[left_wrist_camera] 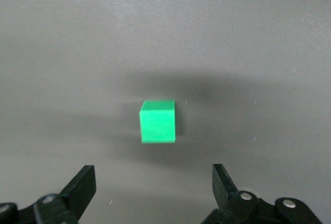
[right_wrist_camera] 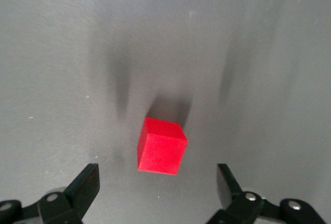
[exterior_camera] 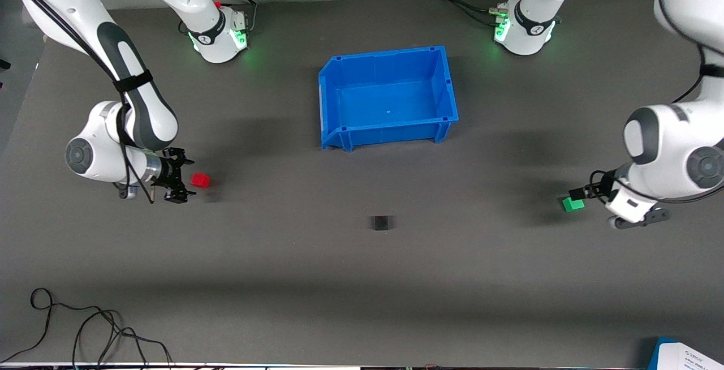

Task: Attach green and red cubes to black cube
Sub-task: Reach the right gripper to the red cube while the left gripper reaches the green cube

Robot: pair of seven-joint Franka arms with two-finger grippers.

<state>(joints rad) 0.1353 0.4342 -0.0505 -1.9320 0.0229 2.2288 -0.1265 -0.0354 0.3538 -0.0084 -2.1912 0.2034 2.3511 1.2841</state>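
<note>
Approach stage on both sides, nothing grasped yet. Right gripper (exterior_camera: 182, 179) low at the right arm's end of the mat, jaws spread, red cube (exterior_camera: 200, 180) just ahead of the fingertips and seemingly apart from them; in the right wrist view the red cube (right_wrist_camera: 161, 146) sits ahead of the gap, turned slightly off square to the fingers (right_wrist_camera: 83, 188). Left gripper (exterior_camera: 582, 193) low at the left arm's end, jaws likewise spread, green cube (exterior_camera: 572, 204) just off its tips, contact hard to rule out from the front camera; in the left wrist view the green cube (left_wrist_camera: 158, 122) lies centred ahead of the gap and square to it. Black cube (exterior_camera: 382, 222) alone on the mat between the two grippers, well apart from each, nearer the front camera than the blue bin (exterior_camera: 390, 132). Wide jaws presumably meant to straddle each cube before closing; red one likely needs a small wrist rotation first.
</note>
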